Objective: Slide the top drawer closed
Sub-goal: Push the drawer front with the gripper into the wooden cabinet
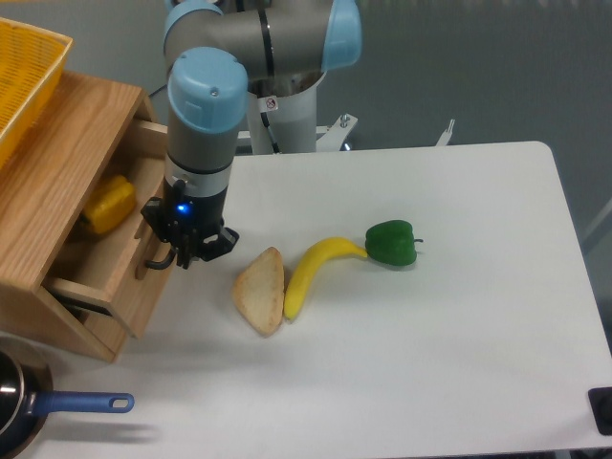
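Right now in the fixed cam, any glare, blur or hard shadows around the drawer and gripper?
Camera view: lighting is even and diffuse, with no glare on the white table; focus is sharp, no motion blur on the gripper; soft shadows only, under the banana and inside the top drawer, where the yellow pepper sits half shaded.

top drawer | light oak, black bar handle | we see it part open, projecting from the cabinet
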